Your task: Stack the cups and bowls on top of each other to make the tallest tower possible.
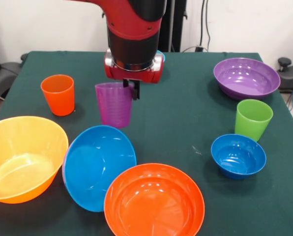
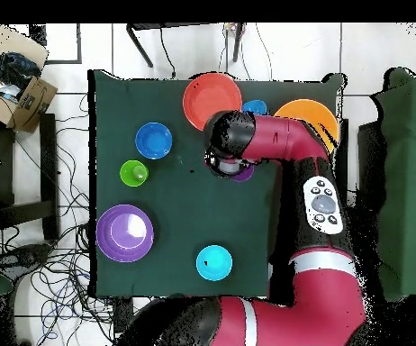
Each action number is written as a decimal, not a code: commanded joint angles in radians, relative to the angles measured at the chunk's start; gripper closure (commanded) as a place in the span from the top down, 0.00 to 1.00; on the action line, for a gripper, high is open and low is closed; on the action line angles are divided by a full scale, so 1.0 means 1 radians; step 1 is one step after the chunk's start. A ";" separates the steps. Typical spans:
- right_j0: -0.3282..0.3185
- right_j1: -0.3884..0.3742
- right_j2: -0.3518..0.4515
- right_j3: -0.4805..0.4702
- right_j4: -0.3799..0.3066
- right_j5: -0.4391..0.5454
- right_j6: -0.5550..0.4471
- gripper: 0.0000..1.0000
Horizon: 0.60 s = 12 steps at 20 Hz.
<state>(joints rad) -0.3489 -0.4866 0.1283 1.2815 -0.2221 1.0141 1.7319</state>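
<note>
My gripper (image 1: 131, 88) hangs over the middle of the table, its fingers astride the right rim of the purple cup (image 1: 113, 105), shut on the wall. The cup stands upright; I cannot tell whether it touches the cloth. The orange cup (image 1: 58, 94) stands to its left and the lime green cup (image 1: 253, 119) at the right. The yellow-orange bowl (image 1: 23, 157), the tilted sky-blue bowl (image 1: 98, 167) and the orange-red bowl (image 1: 154, 200) lie along the front. The purple bowl (image 1: 246, 77) and the dark blue bowl (image 1: 238, 155) are at the right. The magenta bowl is hidden.
The cyan bowl (image 2: 213, 262) sits alone near the robot's side of the table. In the overhead view the arm (image 2: 275, 144) covers the purple cup (image 2: 243, 174), the orange cup and part of the yellow-orange bowl (image 2: 306, 115). Cables lie on the floor.
</note>
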 commanded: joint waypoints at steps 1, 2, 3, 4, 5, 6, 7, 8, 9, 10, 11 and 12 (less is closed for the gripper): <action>0.043 0.058 0.043 -0.100 0.028 0.123 0.086 0.00; 0.045 0.060 0.039 -0.110 0.029 0.124 0.088 0.00; 0.046 0.055 0.034 -0.114 0.030 0.127 0.091 0.00; 0.050 0.048 0.030 -0.133 0.032 0.157 0.090 0.00; 0.053 0.042 0.026 -0.152 0.034 0.187 0.088 0.00; 0.055 0.041 0.024 -0.163 0.037 0.199 0.091 0.00; 0.057 0.040 0.022 -0.174 0.040 0.211 0.094 0.00; 0.058 0.043 0.025 -0.184 0.048 0.212 0.101 0.00; 0.061 0.052 0.027 -0.199 0.052 0.202 0.111 0.00; 0.066 0.061 0.027 -0.223 0.054 0.204 0.121 0.00; 0.073 0.073 0.025 -0.257 0.054 0.211 0.135 0.00; 0.079 0.086 0.022 -0.290 0.055 0.217 0.148 0.00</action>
<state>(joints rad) -0.3064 -0.4403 0.1211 1.1580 -0.1898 1.1414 1.7319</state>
